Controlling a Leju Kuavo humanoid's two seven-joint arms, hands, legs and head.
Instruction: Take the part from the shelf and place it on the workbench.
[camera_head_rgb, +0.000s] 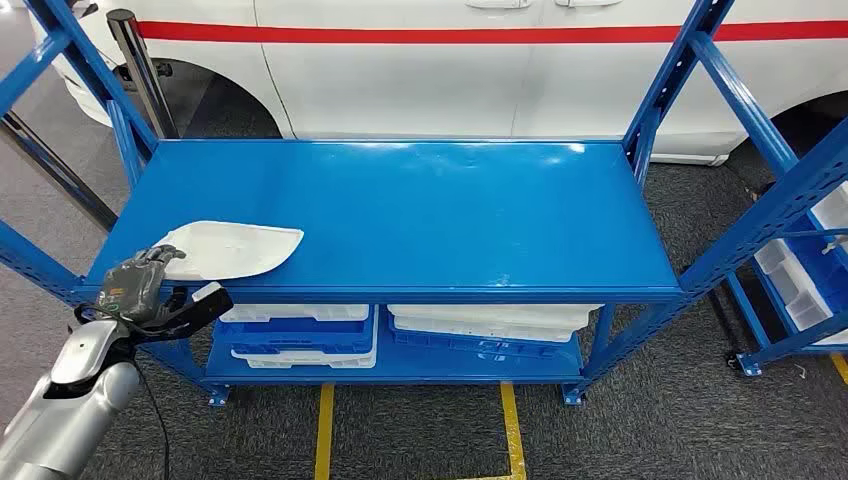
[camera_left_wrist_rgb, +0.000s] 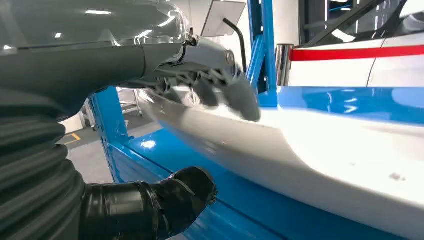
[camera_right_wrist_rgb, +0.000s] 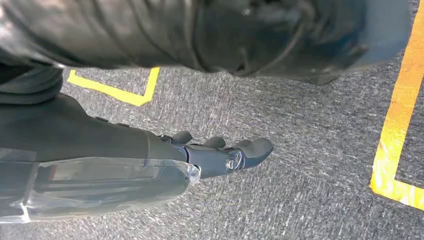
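The white part (camera_head_rgb: 235, 250) lies flat at the front left corner of the blue shelf's (camera_head_rgb: 420, 210) top deck, its near end just short of the front edge. The left hand (camera_head_rgb: 140, 283) rests on that end, its fingers (camera_left_wrist_rgb: 240, 97) laid on the part's upper face and the thumb (camera_left_wrist_rgb: 175, 192) below the part near the deck's front edge. The right hand (camera_right_wrist_rgb: 220, 152) hangs over grey carpet (camera_right_wrist_rgb: 300, 115) marked with yellow tape (camera_right_wrist_rgb: 400, 125), its fingers (camera_right_wrist_rgb: 252, 147) nearly straight, side by side and holding nothing.
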